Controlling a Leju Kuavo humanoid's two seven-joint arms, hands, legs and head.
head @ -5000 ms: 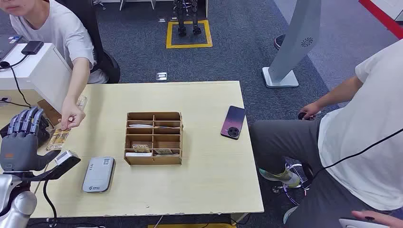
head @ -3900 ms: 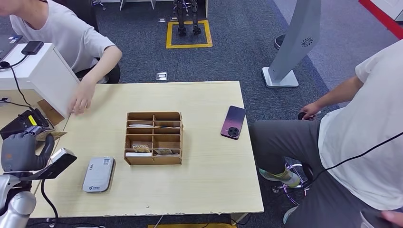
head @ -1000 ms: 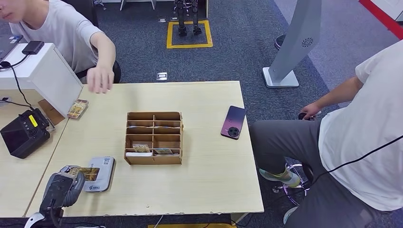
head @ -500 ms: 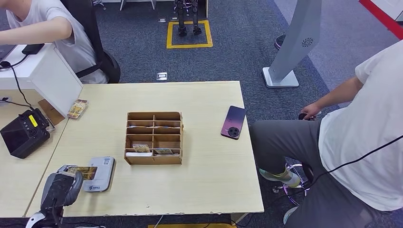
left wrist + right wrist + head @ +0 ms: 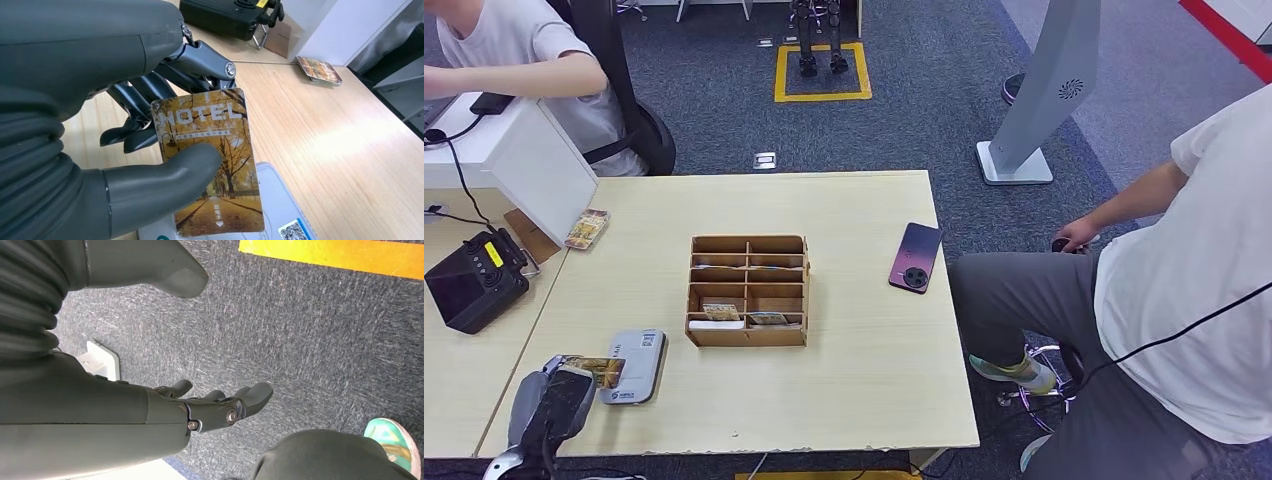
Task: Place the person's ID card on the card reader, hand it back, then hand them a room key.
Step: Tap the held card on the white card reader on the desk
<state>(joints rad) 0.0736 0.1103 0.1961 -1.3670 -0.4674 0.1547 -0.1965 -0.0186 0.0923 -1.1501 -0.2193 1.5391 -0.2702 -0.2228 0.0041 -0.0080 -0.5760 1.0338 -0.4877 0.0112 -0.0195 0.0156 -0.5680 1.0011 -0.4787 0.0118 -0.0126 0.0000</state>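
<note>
My left hand (image 5: 552, 402) sits at the table's near left corner and pinches a card (image 5: 596, 370) printed with autumn trees and the word HOTEL. In the left wrist view the thumb (image 5: 165, 175) presses on the card (image 5: 210, 160), with the darker fingers (image 5: 145, 100) behind it. The card's far end overlaps the near left corner of the grey card reader (image 5: 634, 365), whose pale top (image 5: 285, 210) lies just under the card. My right hand (image 5: 215, 407) hangs over the carpet with its fingers apart and holds nothing.
A wooden compartment box (image 5: 747, 291) with cards in its slots stands mid-table. A phone (image 5: 914, 257) lies to its right, and another card (image 5: 587, 228) at the far left by a white box (image 5: 524, 150). A black controller (image 5: 469, 283) sits left. People sit far left and right.
The person's arm has left the table and moved to the white box. My left hand drew slightly toward the near edge, still holding the card over the reader's corner.
</note>
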